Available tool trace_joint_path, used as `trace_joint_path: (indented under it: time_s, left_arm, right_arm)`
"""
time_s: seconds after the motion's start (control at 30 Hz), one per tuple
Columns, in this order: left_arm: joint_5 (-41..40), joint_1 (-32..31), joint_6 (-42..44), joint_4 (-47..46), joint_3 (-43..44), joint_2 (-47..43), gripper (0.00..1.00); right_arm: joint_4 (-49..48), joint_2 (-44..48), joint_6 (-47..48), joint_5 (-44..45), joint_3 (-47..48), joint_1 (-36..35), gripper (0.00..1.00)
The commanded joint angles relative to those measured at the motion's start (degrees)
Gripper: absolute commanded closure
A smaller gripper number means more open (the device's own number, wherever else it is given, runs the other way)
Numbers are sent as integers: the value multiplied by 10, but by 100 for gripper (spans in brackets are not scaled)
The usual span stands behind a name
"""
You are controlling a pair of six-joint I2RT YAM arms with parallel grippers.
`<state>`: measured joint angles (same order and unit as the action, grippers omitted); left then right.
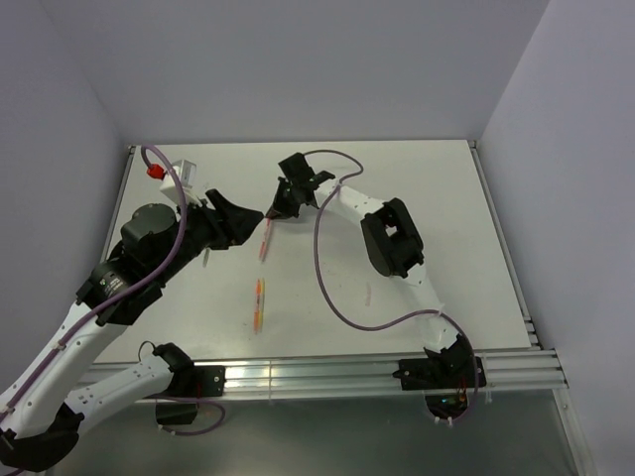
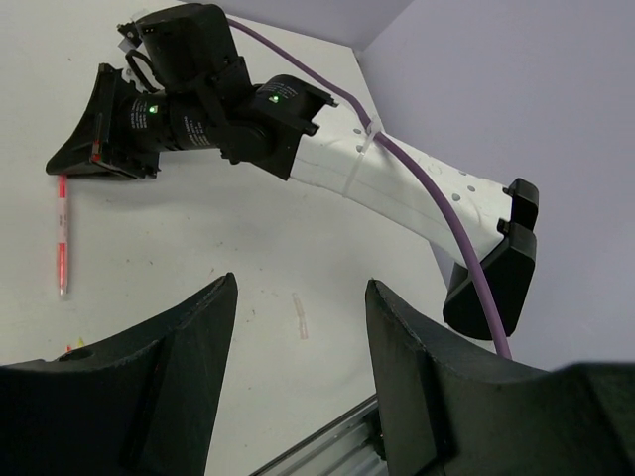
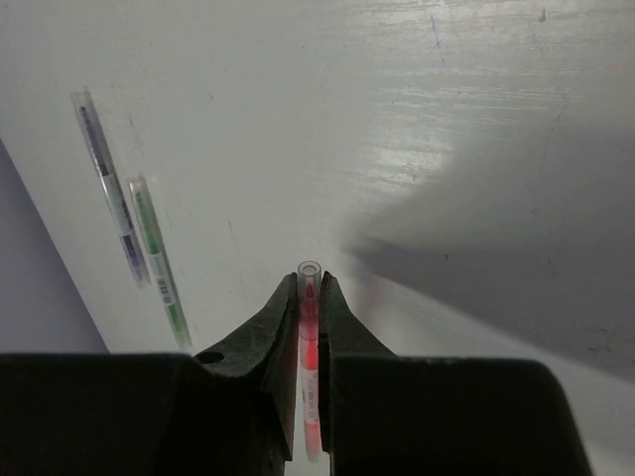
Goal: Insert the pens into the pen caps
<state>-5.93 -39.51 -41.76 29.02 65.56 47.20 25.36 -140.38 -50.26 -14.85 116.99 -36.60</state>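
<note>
My right gripper point(image 3: 310, 286) is shut on the red pen point(image 3: 311, 342), near its end that carries a clear cap point(image 3: 310, 270). In the top view the right gripper point(image 1: 277, 210) is at the table's far middle. The red pen point(image 1: 264, 243) reaches from it toward the near side, low over the table. My left gripper point(image 1: 250, 218) is open and empty just left of it. In the left wrist view its fingers point(image 2: 179, 347) are spread, with the right gripper point(image 2: 79, 159) and red pen point(image 2: 63, 238) ahead. A loose clear cap point(image 2: 300, 317) lies on the table.
An orange pen and a yellow pen point(image 1: 259, 303) lie mid-table near the front. A grey pen point(image 3: 105, 183) and a green pen point(image 3: 160, 260) lie side by side to the left in the right wrist view. The metal rail point(image 1: 327, 375) runs along the near edge. The right arm's purple cable point(image 1: 332, 297) loops over the table.
</note>
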Motion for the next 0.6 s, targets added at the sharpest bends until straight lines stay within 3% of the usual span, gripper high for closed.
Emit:
trace_joint_path:
  time_s: [0.0,0.1,0.2,0.3,0.57]
  left_arm:
    - [-4,-1,-7,4,12,-3,40]
    - [2,0,-8,3,10,-1,40]
    - [6,-1,-10,0,3,-2,40]
    - [6,-1,-10,-1,-2,-4,40]
    - [8,-1,-8,-7,-3,-2,40]
  right_arm:
    - [3,-2,4,7,0,-12,100]
    - [2,-2,11,16,-9,-20,91]
    - [2,-3,16,21,-13,-23,73]
    - [2,0,18,25,-19,-23,61]
    - [1,27,29,32,-31,-22,44]
